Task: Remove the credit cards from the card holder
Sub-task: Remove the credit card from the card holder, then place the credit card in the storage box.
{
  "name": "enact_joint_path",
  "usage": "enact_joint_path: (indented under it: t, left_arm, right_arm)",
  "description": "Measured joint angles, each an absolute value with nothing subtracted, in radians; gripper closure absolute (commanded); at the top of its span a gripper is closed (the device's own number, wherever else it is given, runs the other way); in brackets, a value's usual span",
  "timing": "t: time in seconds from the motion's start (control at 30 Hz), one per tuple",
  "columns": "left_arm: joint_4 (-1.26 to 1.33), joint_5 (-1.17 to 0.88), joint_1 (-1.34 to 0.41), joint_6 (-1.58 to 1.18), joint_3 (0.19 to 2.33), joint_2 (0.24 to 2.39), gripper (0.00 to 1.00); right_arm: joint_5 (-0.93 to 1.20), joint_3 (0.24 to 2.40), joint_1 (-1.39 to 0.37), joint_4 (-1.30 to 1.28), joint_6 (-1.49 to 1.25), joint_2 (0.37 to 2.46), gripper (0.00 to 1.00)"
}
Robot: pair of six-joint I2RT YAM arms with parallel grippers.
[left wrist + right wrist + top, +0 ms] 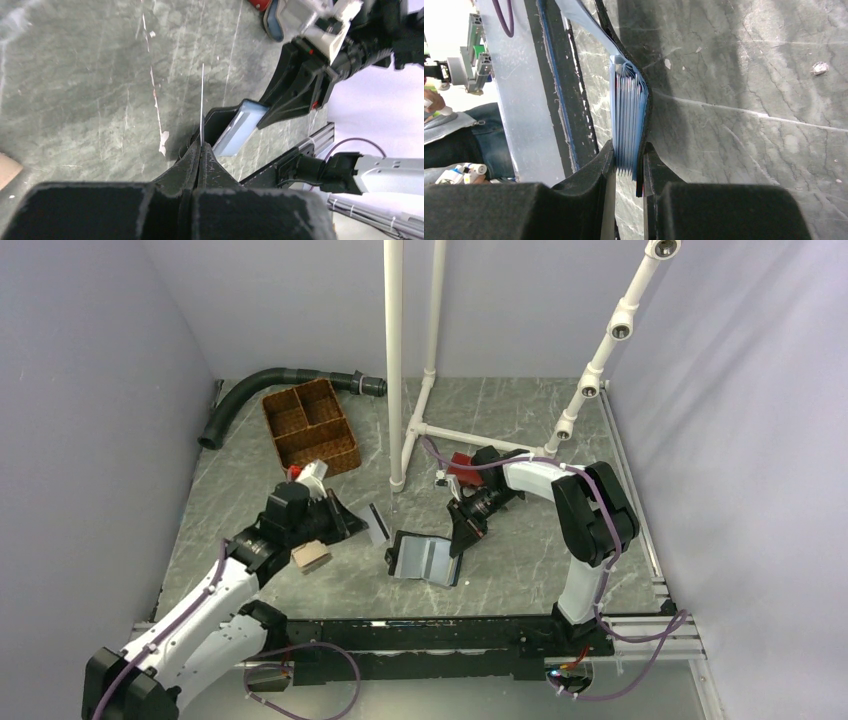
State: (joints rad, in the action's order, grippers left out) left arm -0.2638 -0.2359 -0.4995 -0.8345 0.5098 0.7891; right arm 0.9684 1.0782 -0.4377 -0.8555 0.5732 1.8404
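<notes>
One card lengthwise beyond left fingers

A grey-green marbled table carries everything. At its far left lie a brown wicker basket with compartments and a curved black hose. A white pipe frame stands at the far middle, a red wallet just right of it. The card holder lies open at the near middle, a small tan object to its left.
</notes>
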Motion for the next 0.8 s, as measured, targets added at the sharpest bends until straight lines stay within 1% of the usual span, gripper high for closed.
enact_joint_path:
  t: [0.23, 0.37, 0.47, 0.53, 0.8]
  left_arm:
    - [-0.326, -0.358, -0.314, -0.785, 0.644, 0.905, 1.00]
    - [-0.350, -0.451, -0.163, -0.752, 0.727, 0.996, 1.00]
    - [-0.360, -0.514, -0.045, -0.739, 0.839, 1.112, 1.00]
    - [-0.366, -0.527, 0.000, -0.735, 0.913, 1.184, 1.00]
    - [-0.466, -0.512, 0.094, -0.620, 1.331, 1.528, 1.00]
  right_arm:
    - [0.960, 1.078, -0.437, -0.850, 0.554, 1.840, 0.90]
    - [0.952, 1.078, -0.435, -0.844, 0.540, 1.840, 0.91]
    - [0.948, 1.078, -0.435, -0.840, 0.529, 1.840, 0.93]
    - [0.947, 1.078, -0.435, -0.838, 0.525, 1.840, 0.93]
    - [0.945, 1.078, -0.434, -0.838, 0.522, 1.840, 0.95]
